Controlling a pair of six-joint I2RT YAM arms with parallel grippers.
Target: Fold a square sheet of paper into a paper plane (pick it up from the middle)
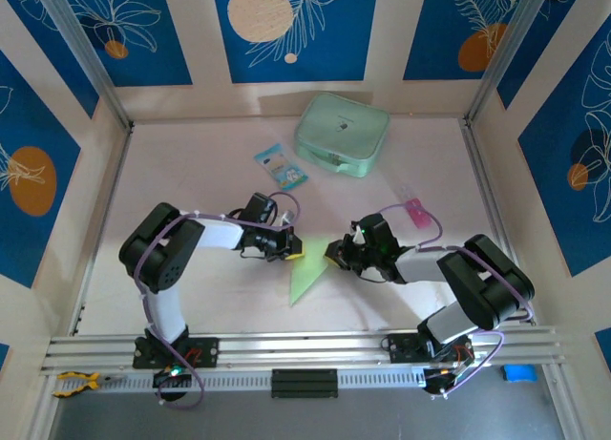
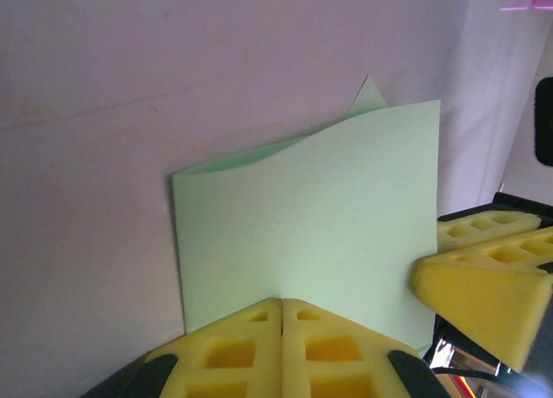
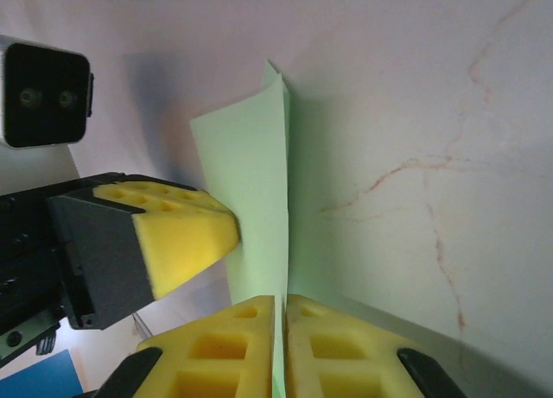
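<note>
Left pair clenched, right pair slightly open: left fingers pinch the folded green sheet of paper, loose between the right fingers, mid-table, toward six o'clock. It looks light, floppy, easily creased; edge grips near the fold seem safest.

Thin, matt, pale green sheet of paper, smooth and unprinted, pinched between the pads of the left gripper and loose between those of the right gripper. Yellow foam pads, dull and faintly grainy, moulded with square pockets; behind them, hard black plastic with a slight sheen. Under both grippers, a pale bench, smooth and matt, veined with thin reddish lines like stone. Beyond the left gripper, a glossy printed packet and a mint case of smooth, softly shiny material. At the near edge of the bench, a ribbed bare-metal rail, dully bright.
</note>
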